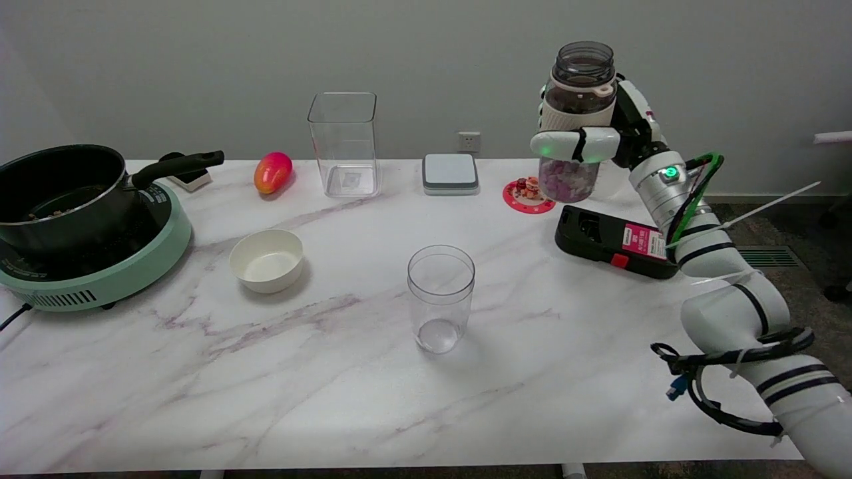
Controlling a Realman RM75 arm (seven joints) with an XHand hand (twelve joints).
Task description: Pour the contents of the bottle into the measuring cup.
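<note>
Aloft, hand (586, 136) grips upright bottle (578, 100).

The bench (333, 399) is white marble with grey veins. The bottle (578, 120) is smoky, holding pink-purple bits. The cooker (120, 266) is mint green.

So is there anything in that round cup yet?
No, the cup looks empty, and the right hand holds the bottle upright, off to one side.

The light is bright and even, coming from above. Soft, short shadows lie beside the white bowl (266, 260). The picture is sharp, with slight glare on the marble table (333, 399).
</note>
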